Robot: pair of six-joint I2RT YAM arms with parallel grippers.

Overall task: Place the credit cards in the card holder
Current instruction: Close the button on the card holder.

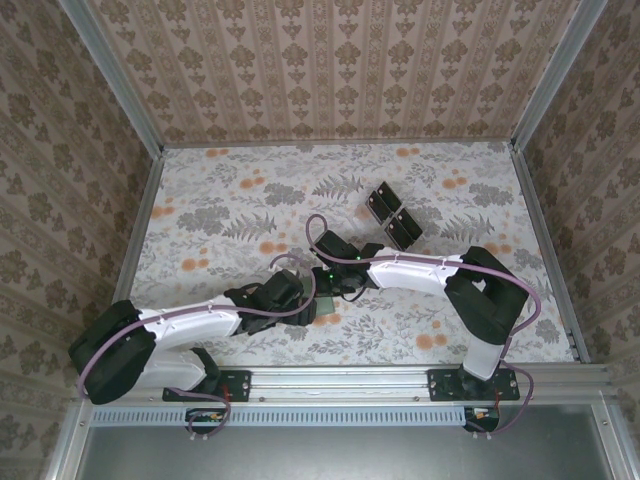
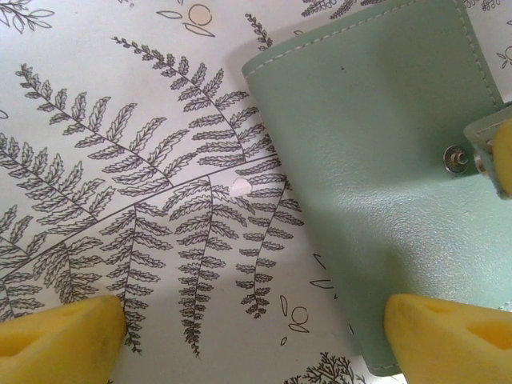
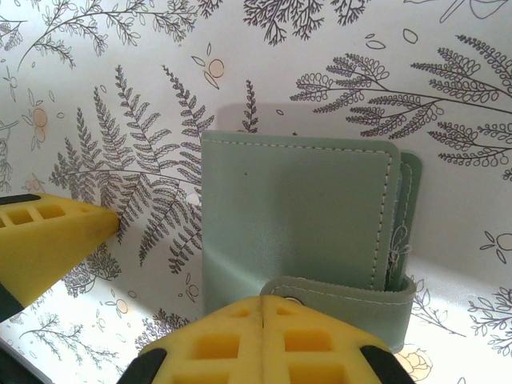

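1. One card holder point(image 3: 296, 208), dull green and stitched. It lies flat on the fern-print tablecloth point(image 2: 120, 160) at mid-table between the two arms, with its cover folded shut.
2. One snap strap point(image 3: 352, 292) on the holder, unfastened, with the bare stud point(image 2: 458, 158) exposed. It arches up off the cover towards the right arm's fingertips.
3. Right gripper point(image 3: 262, 308): jaws fully together, pinching the free end of the strap (apparently to lift it clear).
4. Left gripper point(image 2: 256, 340): jaws spread wide and holding nothing. It is low over the cloth, with one finger beside the holder's near corner.
5. Credit cards: their whereabouts cannot be told, and nothing card-like pokes out of the holder.
6. One rack for the black credit cards, well apart towards the back right of the table (part of the job).
7. Progress, as judged: early. The holder is unsnapped but not yet spread open, and no card can be counted as loaded. Opening, fetching and inserting all remain.
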